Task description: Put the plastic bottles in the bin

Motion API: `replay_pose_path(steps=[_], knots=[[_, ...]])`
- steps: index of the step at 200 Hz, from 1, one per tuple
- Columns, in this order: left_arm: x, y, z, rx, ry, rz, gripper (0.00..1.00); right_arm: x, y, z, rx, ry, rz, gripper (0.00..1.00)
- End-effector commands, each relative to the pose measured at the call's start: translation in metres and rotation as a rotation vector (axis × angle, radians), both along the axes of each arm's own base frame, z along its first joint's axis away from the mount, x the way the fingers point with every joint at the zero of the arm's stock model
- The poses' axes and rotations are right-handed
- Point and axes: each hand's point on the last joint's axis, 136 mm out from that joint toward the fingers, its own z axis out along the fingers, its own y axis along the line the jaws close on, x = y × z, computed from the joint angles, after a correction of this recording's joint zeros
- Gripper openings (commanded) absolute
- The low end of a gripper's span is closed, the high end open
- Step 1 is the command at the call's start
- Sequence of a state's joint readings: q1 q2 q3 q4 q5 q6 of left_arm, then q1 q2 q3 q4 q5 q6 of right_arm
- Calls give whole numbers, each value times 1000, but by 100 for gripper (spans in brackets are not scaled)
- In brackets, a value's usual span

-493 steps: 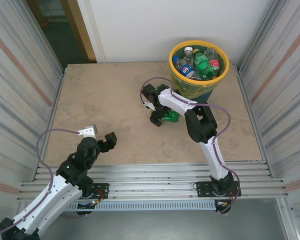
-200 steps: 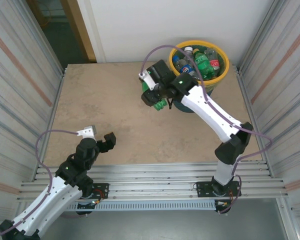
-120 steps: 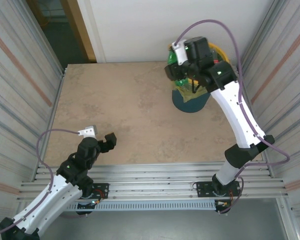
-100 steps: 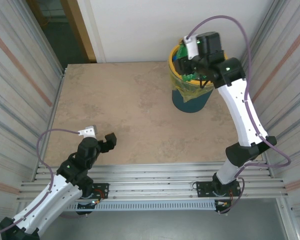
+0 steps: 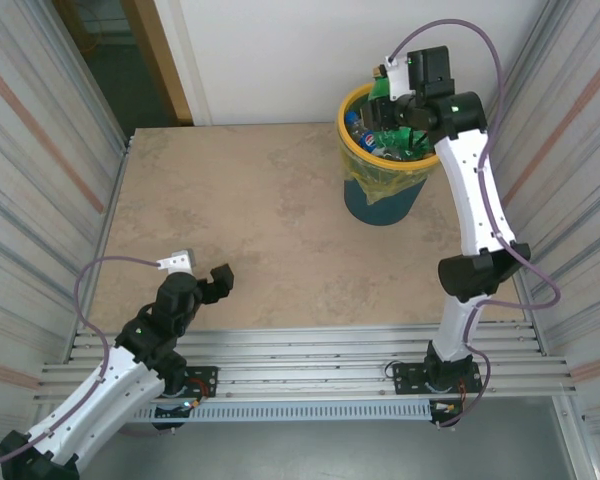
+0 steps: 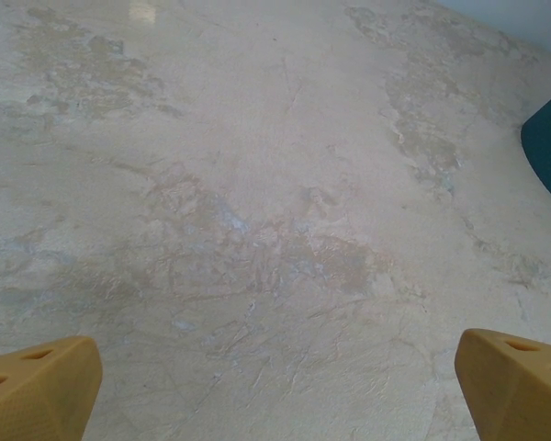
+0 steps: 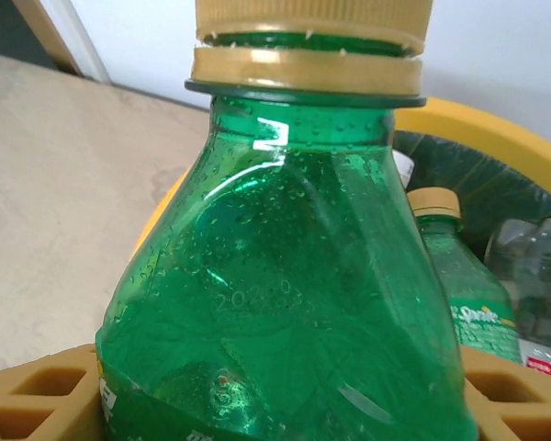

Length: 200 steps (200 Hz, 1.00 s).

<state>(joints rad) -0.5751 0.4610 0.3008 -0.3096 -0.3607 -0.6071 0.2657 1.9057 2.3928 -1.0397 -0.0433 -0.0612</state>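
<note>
Right hand (image 7: 277,406): we grip a green bottle (image 7: 294,303) over the bin (image 5: 380,205).
Left hand (image 6: 275,390): we hold it wide, low over the table (image 6: 257,184).

The top camera looks down from above and behind the arm bases, taking in the whole counter (image 5: 230,220) and the bin (image 5: 380,205) at far right. The left wrist camera sits low, facing across the counter toward the bin's wall. The right wrist camera, pressed close to a bottle (image 7: 294,303), looks into that same bin.
</note>
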Motion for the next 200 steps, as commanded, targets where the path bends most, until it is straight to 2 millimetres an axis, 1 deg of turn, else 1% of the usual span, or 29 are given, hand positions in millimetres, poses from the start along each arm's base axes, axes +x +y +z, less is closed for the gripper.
replay_pose_path(steps=[1,18,32,57,74,107,136,164,191,200], knots=[[4,3,12,-15,-34,25,99,8,-11,-12,-74,22,-12,37],[4,2,12,-19,-32,23,99,15,-16,-26,-107,53,-26,38],[4,2,11,-21,-31,24,99,20,-21,-37,-134,76,-42,41],[4,3,12,-21,-33,25,99,26,-26,-53,-173,109,-63,56],[4,2,12,-21,-33,23,99,27,-26,-55,-175,111,-62,63],[4,2,12,-22,-32,24,99,27,-27,-43,-169,80,-66,79],[4,2,11,-24,-33,24,99,21,-27,-26,-150,43,-64,89],[3,2,11,-29,-30,22,99,13,-25,-9,-121,11,-59,91],[3,1,10,-30,-29,19,99,4,-20,7,-79,-21,-42,91],[3,1,10,-32,-29,20,99,2,-19,12,-68,-31,-43,90]])
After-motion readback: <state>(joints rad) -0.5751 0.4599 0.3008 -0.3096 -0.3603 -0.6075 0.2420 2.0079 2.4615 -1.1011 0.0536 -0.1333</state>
